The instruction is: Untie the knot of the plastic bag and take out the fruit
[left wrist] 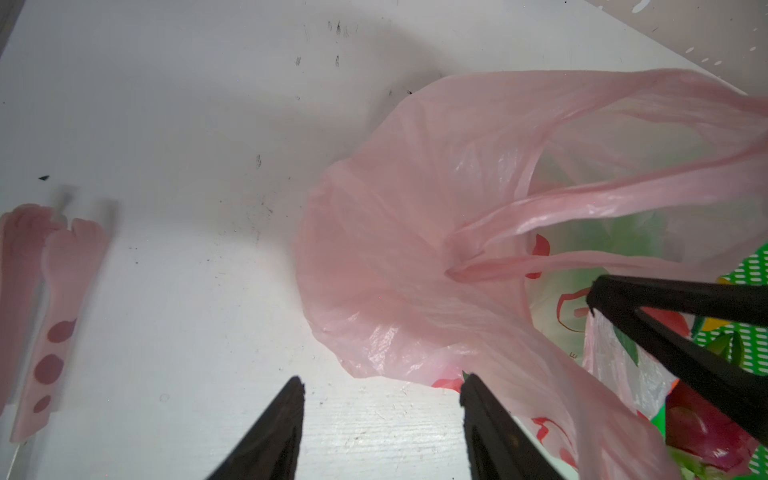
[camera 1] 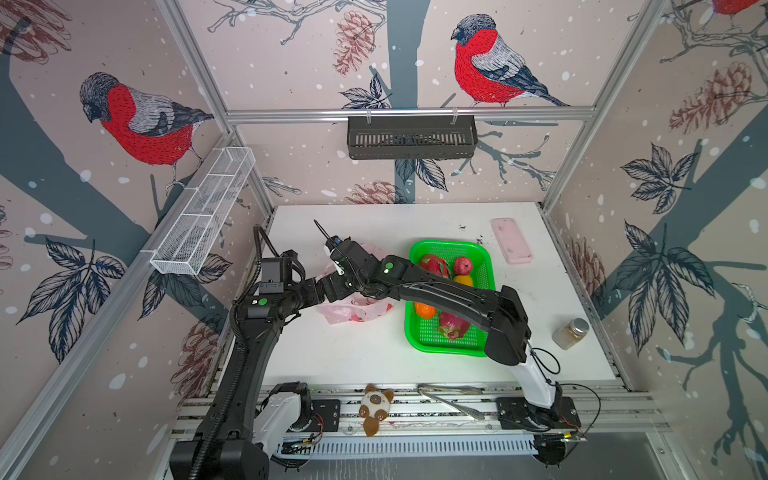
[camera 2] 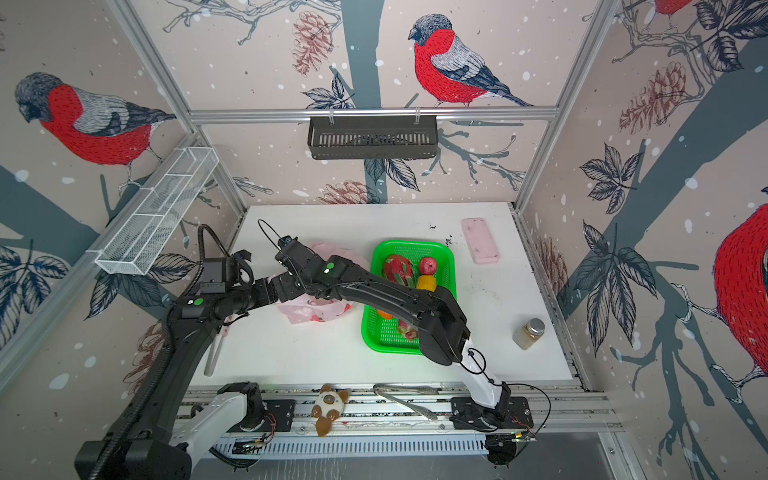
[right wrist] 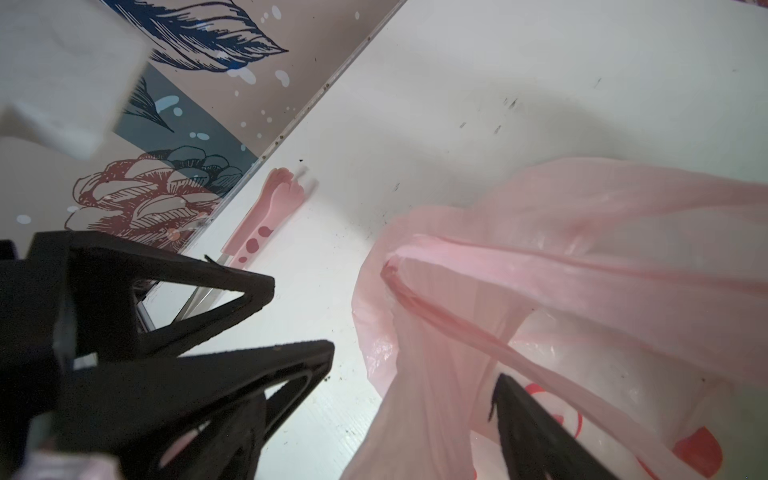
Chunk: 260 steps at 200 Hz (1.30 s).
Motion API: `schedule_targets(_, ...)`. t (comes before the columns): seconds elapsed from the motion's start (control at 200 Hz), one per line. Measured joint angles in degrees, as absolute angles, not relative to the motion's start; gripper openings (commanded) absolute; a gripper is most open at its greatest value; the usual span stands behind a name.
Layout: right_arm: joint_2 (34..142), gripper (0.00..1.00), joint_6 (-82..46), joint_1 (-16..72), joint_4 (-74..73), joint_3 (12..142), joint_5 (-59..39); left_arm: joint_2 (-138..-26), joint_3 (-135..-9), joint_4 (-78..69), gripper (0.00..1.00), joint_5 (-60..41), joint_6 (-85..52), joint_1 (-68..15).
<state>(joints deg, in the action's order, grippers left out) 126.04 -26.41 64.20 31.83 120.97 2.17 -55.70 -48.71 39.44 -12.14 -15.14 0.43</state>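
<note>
Closest to the left wrist lens, the left hand (left wrist: 380, 380) holds its 2 black fingers (left wrist: 274, 436) about half spread. Bare white desk (left wrist: 187, 291) shows between them. It grips nothing, though 1 fingertip hovers above the lower edge of the plastic bag (left wrist: 395, 249).

In both top views the bag lies crumpled on the desk just left of the green basket (camera 1: 451, 244), under both wrists. Its 2 loop handles (left wrist: 602, 203) run toward the basket as separate loose strands.

The right hand (left wrist: 611, 297) reaches across the basket to the bag, with 1 fingertip above thin film at the bag's opening. Only 1 of its fingers shows clearly, so its spread cannot be told, but the hand has no hold of the film.

The fruit (camera 1: 434, 266) sits inside the basket, partly hidden by the right arm (camera 1: 457, 295):
- 2 magenta dragon fruits, 1 at the far end and 1 at the near end
- 1 red, 1 yellow and 1 orange round piece

A flat pink slab (camera 1: 511, 241) lies beyond the basket's far right corner. A capped jar (camera 1: 571, 332) stands well to the basket's right. In front of the basket, on the metal rail (camera 1: 457, 419), rest a plush toy (camera 1: 376, 409) and metal tongs (camera 1: 451, 401). A pink paw-shaped utensil (left wrist: 54, 299) lies left of the basket, past the bag.
</note>
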Motion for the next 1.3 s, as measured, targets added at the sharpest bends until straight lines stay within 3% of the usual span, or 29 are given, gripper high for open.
schedule_targets(0.55,127.52,0.85,-25.56,61.41,36.42,123.74,-3.14,-57.23,-49.32,38.44,0.59,-7.31,-16.99,-4.73)
schedule_targets(1.301,121.86,0.85,-25.26,61.23,30.85,117.99,-0.67,-55.86,-52.97,39.11,0.58,-6.96,-16.14,-6.46)
